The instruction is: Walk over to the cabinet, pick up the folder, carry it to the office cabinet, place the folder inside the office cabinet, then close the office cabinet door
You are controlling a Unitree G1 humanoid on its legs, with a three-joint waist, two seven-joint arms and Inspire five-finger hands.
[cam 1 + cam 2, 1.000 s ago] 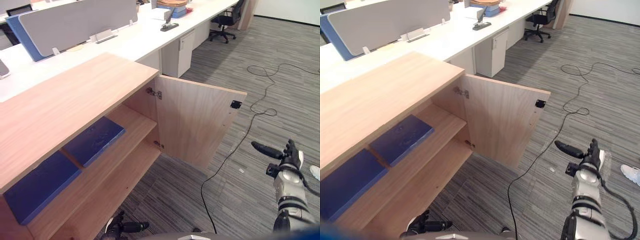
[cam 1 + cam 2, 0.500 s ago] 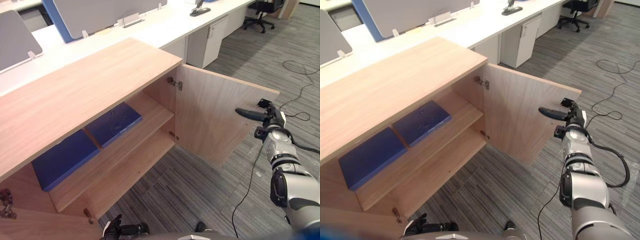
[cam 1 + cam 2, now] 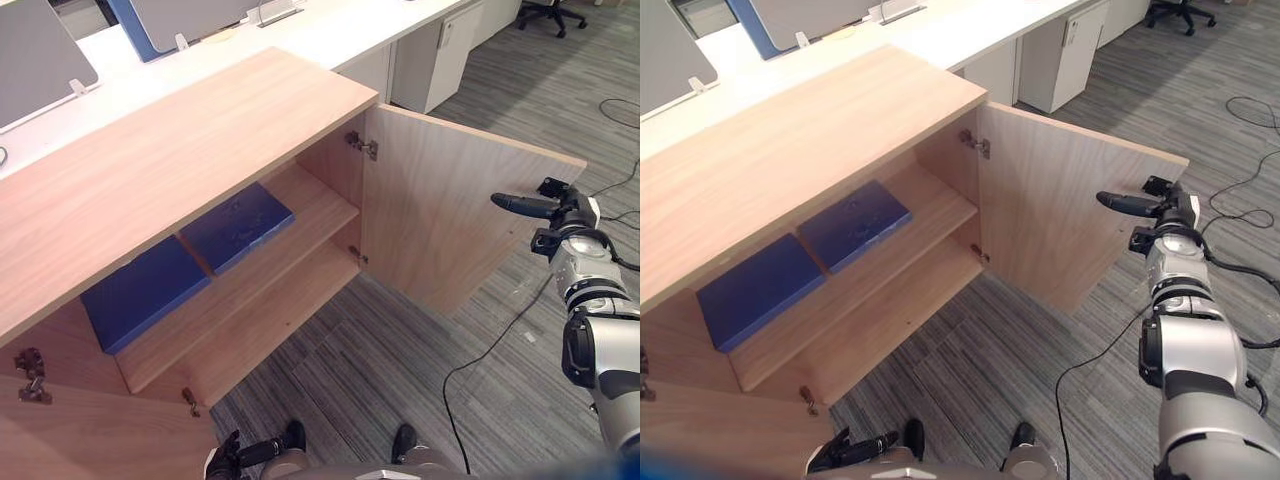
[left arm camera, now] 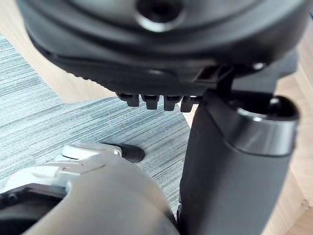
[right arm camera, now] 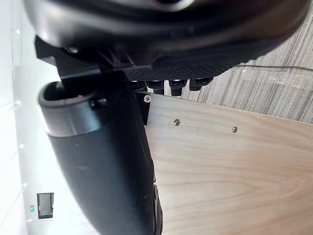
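The right hand point(image 3: 552, 208) hangs at the free edge of the open cabinet door point(image 3: 450, 225), its dark fingers stretched straight toward the smooth, pale wood-grain panel and grasping nothing; I cannot tell whether the tips touch the wood. Well beyond the door from this hand, a flat rectangular blue folder point(image 3: 237, 227) with a faintly mottled cover lies on the upper shelf point(image 3: 322, 205) inside the office cabinet point(image 3: 180, 170), with a second blue folder point(image 3: 143, 291) just beside it, farther from the hand. The left hand point(image 3: 852, 452) sits low over the grey striped carpet point(image 3: 380, 370), fingers loose and empty
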